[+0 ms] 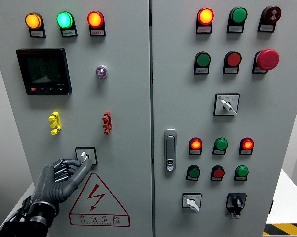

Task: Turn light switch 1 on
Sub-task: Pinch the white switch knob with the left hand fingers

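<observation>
A grey control cabinet (133, 98) filled the view, split by a vertical seam into a left door and a right door; on the left door the biggest item was the triangular high-voltage warning label (99, 201) with its red lightning bolt, low down near the seam; above it, at upper left, sat a black digital meter (43, 71) with a dim screen; the left hand (62, 180) — dark grey, its arm coming up from the lower left corner — rested against the door just left of the label, its fingers (69, 168) loosely curled and reaching up-right, with one fingertip touching or just beside the rotary switch (85, 156), though whether they actually gripped the knob could not be told; that switch, a small white-handled selector on a black square plate, stood directly above the label's apex and below the red terminal clip (106, 123); a yellow terminal clip (54, 123) sat to its left; on the right door a chrome door handle (170, 150) hung near the seam, and a red mushroom stop button (266, 59) stood at upper right; across the top of the left door three pilot lamps glowed — orange lamp (33, 20), green lamp (64, 19), red-orange lamp (95, 19); a small round key lock (102, 71) lay beside the meter.
</observation>
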